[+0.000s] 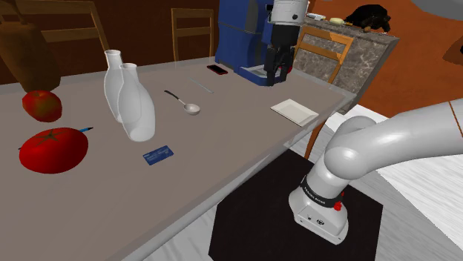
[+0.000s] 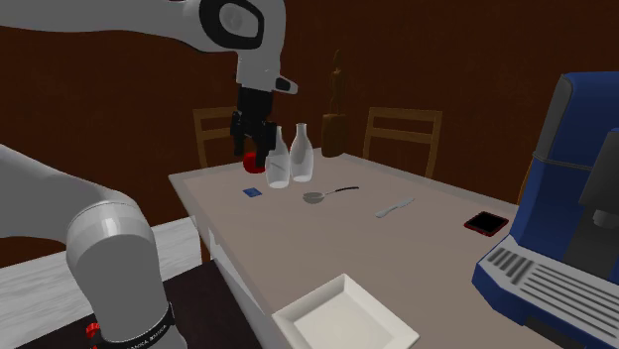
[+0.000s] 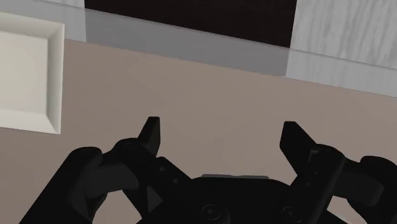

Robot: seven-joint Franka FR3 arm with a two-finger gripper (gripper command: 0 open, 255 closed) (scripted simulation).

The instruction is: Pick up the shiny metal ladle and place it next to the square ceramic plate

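The gripper (image 1: 277, 73) hung above the table (image 1: 237, 141) with its fingers (image 3: 151, 132) standing apart, nothing between them but bare tabletop. The ladle (image 1: 183, 101) lay flat on the table, well off toward the shoulder view's left of the gripper, between it and the pale vases (image 1: 130, 100). Its long axis slanted, bowl end nearer the square plate (image 1: 294, 112), handle pointing away. The wrist view caught the plate's edge just beside the gripper; the second exterior view showed the ladle well apart from the plate
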